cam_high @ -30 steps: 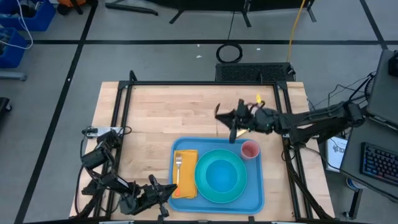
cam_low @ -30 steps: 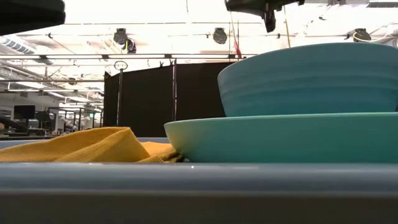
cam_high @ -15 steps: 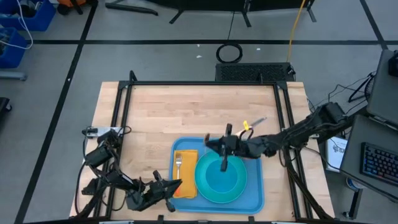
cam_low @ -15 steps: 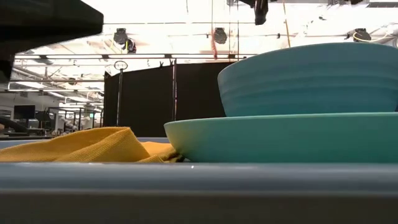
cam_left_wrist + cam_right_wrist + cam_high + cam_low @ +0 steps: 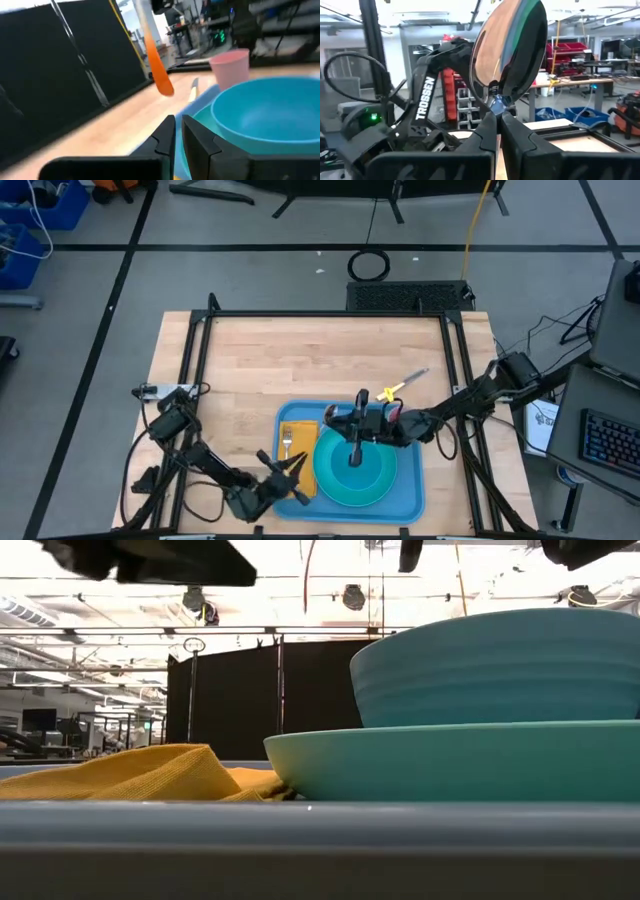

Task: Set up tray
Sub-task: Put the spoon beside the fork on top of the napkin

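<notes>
My right claw (image 5: pixel 352 423) hangs over the tray (image 5: pixel 407 502), which lies at the table's (image 5: pixel 260 360) near edge, right of centre, with its long axis running along that edge. The claw is pinched shut on the handle of a spoon (image 5: pixel 509 47), whose shiny bowl points away from the wrist; seen from above, the spoon (image 5: pixel 356 448) hangs over the tray's far edge, clear of the blue bowl (image 5: pixel 352 465) that sits on the teal plate (image 5: pixel 330 485). So the tray's free floor lies just beside and below me. The pink cup (image 5: pixel 230 67) stands at the tray's far right corner, near my wrist. On the tray's left side a fork (image 5: pixel 286 444) rests on the yellow napkin (image 5: pixel 303 435). My left claw (image 5: pixel 283 476) is over the tray's near left corner, fingers closed with nothing between them, and is the nearer one to the napkin.
</notes>
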Action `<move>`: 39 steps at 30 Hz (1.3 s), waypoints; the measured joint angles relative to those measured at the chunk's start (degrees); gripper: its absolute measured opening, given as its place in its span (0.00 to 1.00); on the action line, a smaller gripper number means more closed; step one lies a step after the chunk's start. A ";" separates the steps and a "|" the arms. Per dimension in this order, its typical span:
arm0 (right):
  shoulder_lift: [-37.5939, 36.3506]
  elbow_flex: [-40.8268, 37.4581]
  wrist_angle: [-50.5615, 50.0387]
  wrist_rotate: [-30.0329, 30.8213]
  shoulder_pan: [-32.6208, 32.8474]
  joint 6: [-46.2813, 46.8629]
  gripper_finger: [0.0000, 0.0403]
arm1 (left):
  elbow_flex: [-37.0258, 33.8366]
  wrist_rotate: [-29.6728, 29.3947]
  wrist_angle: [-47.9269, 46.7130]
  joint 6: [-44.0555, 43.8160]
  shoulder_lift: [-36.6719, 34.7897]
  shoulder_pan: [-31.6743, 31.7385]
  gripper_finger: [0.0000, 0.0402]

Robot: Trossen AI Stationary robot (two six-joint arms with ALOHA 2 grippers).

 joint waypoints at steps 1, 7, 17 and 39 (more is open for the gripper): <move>0.26 0.00 0.48 -0.02 0.22 -0.26 0.00 | 1.09 -0.14 -2.35 1.49 0.00 0.26 0.09; 1.15 0.00 4.20 0.30 1.01 -1.14 0.00 | 3.87 -0.13 -10.77 2.20 0.00 1.31 0.11; 1.31 0.00 7.67 1.18 4.26 -4.89 0.00 | 3.12 -0.19 -9.69 -4.53 0.02 5.21 0.39; 3.42 0.02 10.94 4.09 4.75 -5.13 0.00 | 8.43 3.30 -11.97 2.18 0.02 7.13 0.34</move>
